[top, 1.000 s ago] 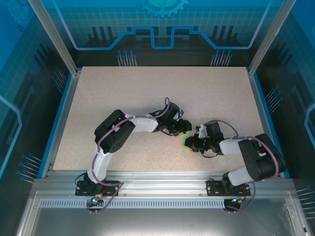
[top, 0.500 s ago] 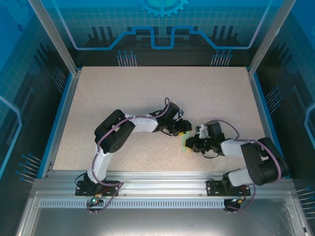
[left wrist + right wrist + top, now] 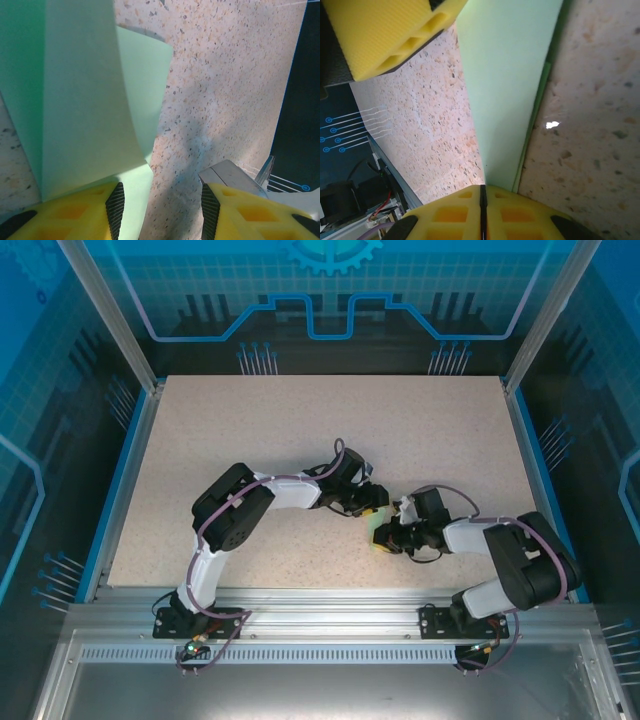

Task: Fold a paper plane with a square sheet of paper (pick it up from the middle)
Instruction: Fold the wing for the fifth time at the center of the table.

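Observation:
The pale mint-green sheet of paper (image 3: 85, 100) is folded over itself, one layer curling up off the speckled table. In the top view it is a small green patch (image 3: 375, 533) between the two grippers at the middle front. My left gripper (image 3: 162, 210) is open, its left pad (image 3: 115, 207) against the paper's edge and bare table between the pads. My right gripper (image 3: 482, 197) is shut on the paper (image 3: 505, 75), which narrows into the seam of its yellow fingers. From above, the left gripper (image 3: 373, 510) and right gripper (image 3: 385, 538) nearly touch.
The speckled tabletop (image 3: 300, 430) has blue rails on both sides and a metal ledge at the near edge. In the right wrist view, the left gripper's yellow finger (image 3: 385, 35) hangs close at the upper left. Room lies to the back and left of the table.
My right gripper has shifted a little left toward the left gripper and pinched tighter on the paper. Less of the green strip shows from above. The left arm has stayed put.

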`<state>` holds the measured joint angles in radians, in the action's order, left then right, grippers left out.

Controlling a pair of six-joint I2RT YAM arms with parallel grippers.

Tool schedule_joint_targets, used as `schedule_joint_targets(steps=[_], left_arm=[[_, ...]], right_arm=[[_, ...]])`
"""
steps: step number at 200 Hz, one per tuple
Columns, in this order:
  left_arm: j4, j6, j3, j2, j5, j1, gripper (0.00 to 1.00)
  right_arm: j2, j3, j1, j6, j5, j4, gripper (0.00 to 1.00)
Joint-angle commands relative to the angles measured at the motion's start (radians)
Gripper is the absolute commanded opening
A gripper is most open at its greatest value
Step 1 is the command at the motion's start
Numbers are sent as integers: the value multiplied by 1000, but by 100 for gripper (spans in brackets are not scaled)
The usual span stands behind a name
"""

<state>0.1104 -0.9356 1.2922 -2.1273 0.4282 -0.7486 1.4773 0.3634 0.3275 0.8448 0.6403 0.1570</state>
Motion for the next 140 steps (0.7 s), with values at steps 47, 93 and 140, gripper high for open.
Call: schedule_joint_targets(steps=[47, 93, 140], left_arm=[[-44, 17, -24, -1, 8, 8, 49], [-45, 16, -27, 1, 9, 12, 49], [-49, 14, -30, 5, 5, 17, 48]], right_arm=[[-40, 58, 193, 17, -246, -136, 8], [22, 54, 204, 36, -291, -140, 6], [-65, 12, 214, 35, -318, -172, 6]])
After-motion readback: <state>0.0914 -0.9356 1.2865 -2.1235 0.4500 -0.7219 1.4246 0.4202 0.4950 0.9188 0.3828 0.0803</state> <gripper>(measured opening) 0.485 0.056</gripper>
